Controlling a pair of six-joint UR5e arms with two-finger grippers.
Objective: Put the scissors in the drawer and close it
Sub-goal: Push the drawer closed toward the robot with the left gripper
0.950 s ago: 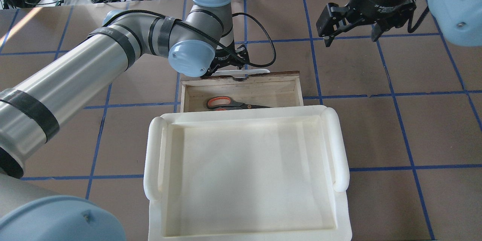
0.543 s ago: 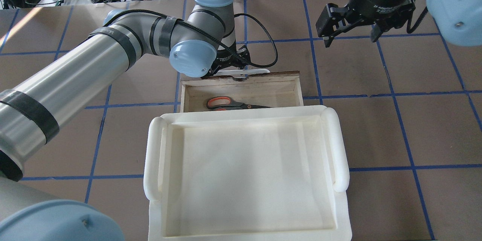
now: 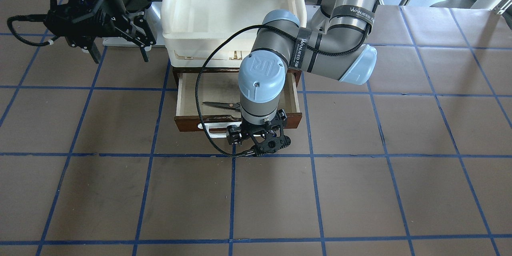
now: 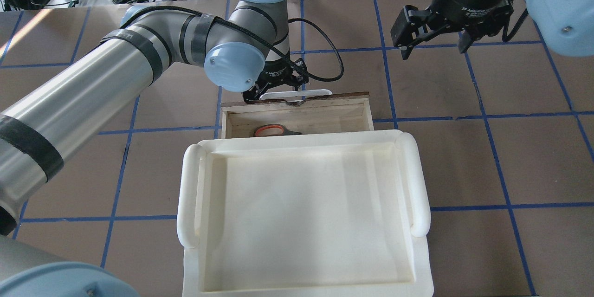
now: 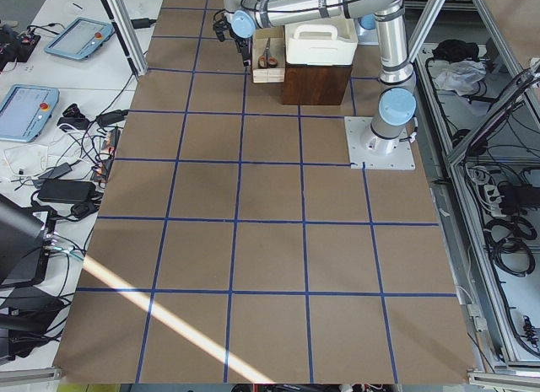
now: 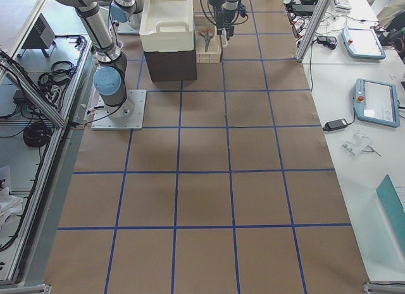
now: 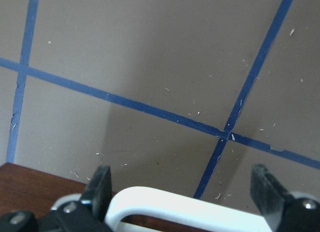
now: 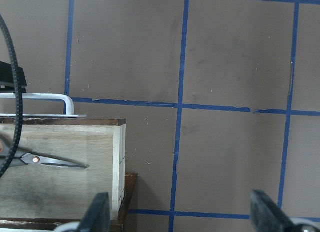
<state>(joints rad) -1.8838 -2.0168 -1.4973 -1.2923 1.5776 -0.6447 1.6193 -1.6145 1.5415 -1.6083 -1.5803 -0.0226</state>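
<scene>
The reddish-brown drawer [image 4: 325, 118] stands partly open under the cream tray, its pale floor showing [image 3: 192, 100]. The scissors [image 4: 274, 131] lie inside it, half hidden by the tray rim; their blades show in the front view [image 3: 222, 106] and the right wrist view [image 8: 45, 159]. My left gripper [image 4: 276, 87] is open at the drawer's front, its fingers [image 7: 97, 192] to either side of the white bar handle [image 7: 165, 204]. It shows in the front view [image 3: 260, 140] too. My right gripper [image 4: 434, 48] is open and empty, in the air to the drawer's right [image 3: 120, 54].
A large cream-white tray [image 4: 417, 181] sits on top of the dark cabinet that holds the drawer. The left arm's black cable [image 3: 198, 100] loops over the drawer. The brown table [image 4: 510, 158] has blue tape grid lines.
The drawer has slid a little inward under the tray, so less of the scissors shows. My left gripper moved with its front. The right gripper has barely moved.
</scene>
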